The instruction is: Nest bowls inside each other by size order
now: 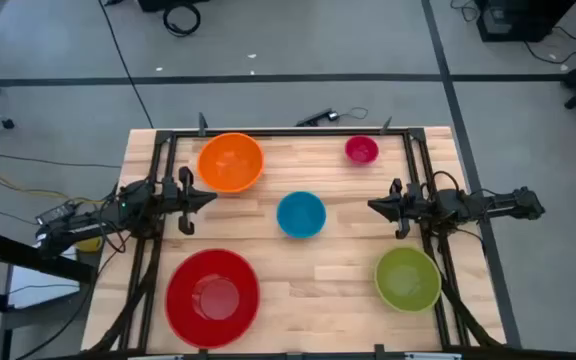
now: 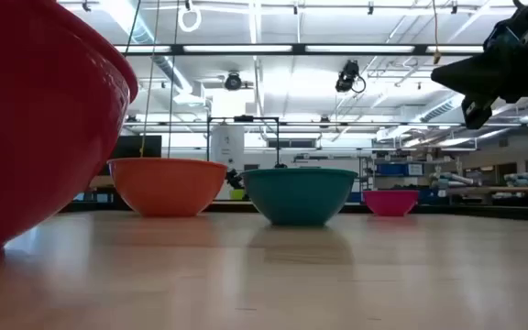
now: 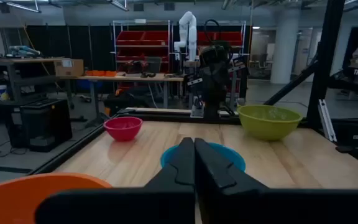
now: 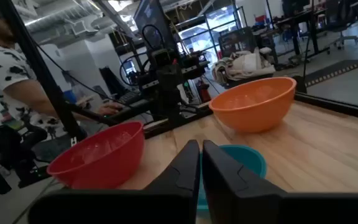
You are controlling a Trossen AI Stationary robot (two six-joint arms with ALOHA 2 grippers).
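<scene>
Five bowls stand apart, each upright on its base on the wooden table (image 1: 298, 270): the red bowl (image 1: 212, 297) near left, the orange bowl (image 1: 230, 161) far left, the blue bowl (image 1: 301, 214) in the middle, the lime green bowl (image 1: 408, 278) near right, the small magenta-pink bowl (image 1: 361, 150) far right. My left gripper (image 1: 210, 197) is shut and empty at the left edge, pointing at the blue bowl (image 3: 229, 155). My right gripper (image 1: 372, 206) is shut and empty at the right, also pointing at the blue bowl (image 4: 244, 163).
A black metal frame (image 1: 288, 132) runs along the table's far edge and down both sides. A person in a patterned shirt (image 4: 5, 74) stands beyond the table's left side. Bare wood lies between the bowls.
</scene>
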